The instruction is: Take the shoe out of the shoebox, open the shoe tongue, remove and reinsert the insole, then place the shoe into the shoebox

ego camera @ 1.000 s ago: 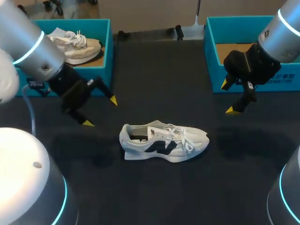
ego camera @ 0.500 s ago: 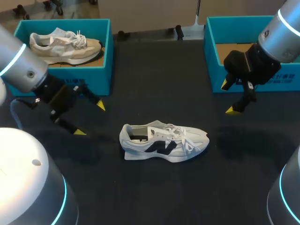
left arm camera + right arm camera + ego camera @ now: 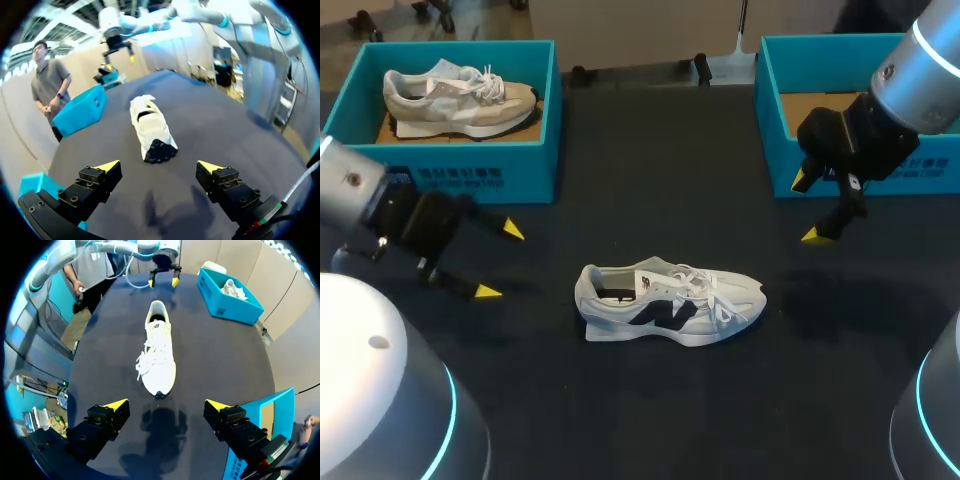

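Note:
A white sneaker with a black side mark (image 3: 665,303) lies on its sole in the middle of the dark table, toe pointing right. My left gripper (image 3: 500,260) hovers open to its left, and in the left wrist view the sneaker's heel (image 3: 150,131) faces that gripper (image 3: 160,167). My right gripper (image 3: 808,208) hangs open at the front of the right teal shoebox (image 3: 772,110), up and right of the shoe. In the right wrist view the sneaker's toe (image 3: 157,357) points at that gripper (image 3: 167,405). Neither gripper holds anything.
A teal shoebox (image 3: 545,100) at the back left holds a beige sneaker (image 3: 455,98). The right shoebox shows a bare cardboard floor. Dark tabletop surrounds the white shoe on all sides.
My left arm has drawn back to the left and toward the table's left edge, uncovering the left shoebox and beige sneaker. The right arm and the white shoe have stayed put.

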Robot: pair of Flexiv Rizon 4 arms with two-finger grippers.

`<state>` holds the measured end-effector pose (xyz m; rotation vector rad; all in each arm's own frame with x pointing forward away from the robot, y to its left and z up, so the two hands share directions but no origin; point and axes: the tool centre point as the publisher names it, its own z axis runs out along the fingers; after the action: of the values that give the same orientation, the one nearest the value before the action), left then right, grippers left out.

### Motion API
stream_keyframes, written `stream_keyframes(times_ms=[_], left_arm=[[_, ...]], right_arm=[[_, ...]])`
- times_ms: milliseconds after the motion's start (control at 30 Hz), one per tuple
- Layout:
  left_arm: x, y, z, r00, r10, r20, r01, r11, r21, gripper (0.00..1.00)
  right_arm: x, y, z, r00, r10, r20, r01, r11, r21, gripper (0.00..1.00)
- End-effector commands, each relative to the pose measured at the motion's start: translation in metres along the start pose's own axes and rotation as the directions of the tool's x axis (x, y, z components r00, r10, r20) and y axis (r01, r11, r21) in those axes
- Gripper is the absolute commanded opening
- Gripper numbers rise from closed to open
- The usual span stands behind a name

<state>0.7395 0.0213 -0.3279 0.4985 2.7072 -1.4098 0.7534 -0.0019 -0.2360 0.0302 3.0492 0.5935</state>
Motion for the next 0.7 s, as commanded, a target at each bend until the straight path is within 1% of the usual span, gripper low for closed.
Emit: stream_keyframes(times_ms=[33, 500, 533, 567, 633, 667, 700], left_arm=[[0.011, 0.008, 0.004, 0.954, -0.261, 0.150, 0.223, 0.947, 0.229, 1.00], [0.011, 0.008, 0.004, 0.954, -0.261, 0.150, 0.223, 0.947, 0.229, 1.00], [0.013, 0.010, 0.008, 0.953, -0.266, 0.145, 0.230, 0.947, 0.224, 1.00], [0.015, 0.015, 0.017, 0.951, -0.269, 0.154, 0.229, 0.945, 0.234, 1.00], [0.014, 0.019, 0.028, 0.946, -0.276, 0.168, 0.237, 0.946, 0.219, 1.00], [0.013, 0.019, 0.034, 0.940, -0.293, 0.173, 0.245, 0.936, 0.254, 1.00], [0.013, 0.020, 0.042, 0.939, -0.304, 0.162, 0.259, 0.933, 0.251, 1.00]], right_arm=[[0.000, 0.000, 0.001, 1.000, 0.001, 0.001, -0.001, 1.000, 0.003, 1.00], [0.000, 0.000, 0.001, 1.000, 0.001, 0.001, -0.001, 1.000, 0.003, 1.00], [0.000, 0.000, 0.001, 1.000, 0.001, 0.001, -0.001, 1.000, 0.003, 1.00], [0.000, 0.000, 0.001, 1.000, 0.001, 0.001, -0.001, 1.000, 0.003, 1.00], [0.000, 0.000, 0.001, 1.000, 0.001, 0.001, -0.001, 1.000, 0.003, 1.00], [0.000, 0.000, 0.001, 1.000, 0.001, 0.001, -0.001, 1.000, 0.003, 1.00], [0.000, 0.000, 0.001, 1.000, 0.001, 0.001, -0.001, 1.000, 0.003, 1.00]])
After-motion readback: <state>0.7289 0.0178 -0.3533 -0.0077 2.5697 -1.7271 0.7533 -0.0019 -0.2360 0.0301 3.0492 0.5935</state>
